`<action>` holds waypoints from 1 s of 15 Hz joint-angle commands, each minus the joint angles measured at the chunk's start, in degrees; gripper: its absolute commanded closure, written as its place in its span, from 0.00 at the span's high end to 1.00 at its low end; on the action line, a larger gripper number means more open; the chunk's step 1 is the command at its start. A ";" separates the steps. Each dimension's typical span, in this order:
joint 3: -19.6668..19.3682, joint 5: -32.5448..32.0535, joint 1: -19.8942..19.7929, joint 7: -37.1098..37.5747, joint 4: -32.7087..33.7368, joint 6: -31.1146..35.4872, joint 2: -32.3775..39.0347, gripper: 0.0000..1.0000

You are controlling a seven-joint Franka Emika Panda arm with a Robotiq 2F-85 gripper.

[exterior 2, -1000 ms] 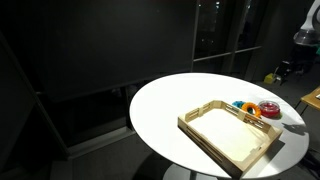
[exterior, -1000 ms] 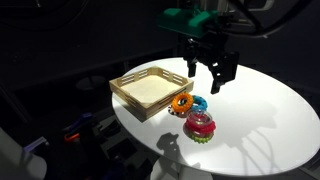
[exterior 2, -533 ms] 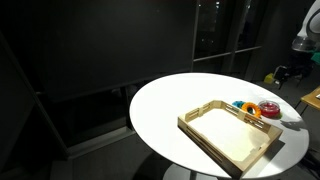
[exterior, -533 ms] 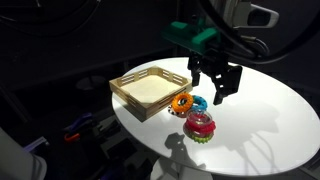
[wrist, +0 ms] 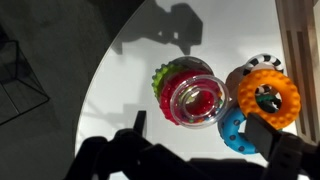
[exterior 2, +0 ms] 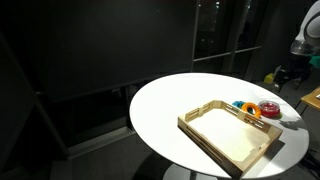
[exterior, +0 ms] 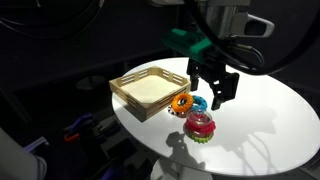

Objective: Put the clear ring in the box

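Dark room around a round, smooth white counter (exterior: 270, 105). Stacked near its edge: the clear ring (wrist: 195, 100), glossy and bumpy-rimmed, red showing through, atop a green toothed ring (wrist: 160, 82). Touching beside it, an orange ring (wrist: 268, 97) and a blue ring (wrist: 232, 130). Near but outside the slatted light-wood box (exterior: 130, 101). Black tool (exterior: 210, 93) above, spread wide, empty.

Wooden box (exterior: 126, 100), seemingly glossy clear ring (wrist: 178, 95)
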 commanded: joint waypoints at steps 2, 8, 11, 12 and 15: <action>-0.10 -2.03 -0.19 3.86 0.75 3.96 4.28 1.00; -1.13 -3.85 0.40 7.51 2.05 7.98 10.54 1.00; -1.67 -4.17 0.67 8.91 3.05 9.67 13.14 1.00; -1.78 -3.98 0.72 9.02 3.41 10.12 13.85 1.00; -2.21 -3.73 1.03 9.58 4.49 10.89 15.69 1.00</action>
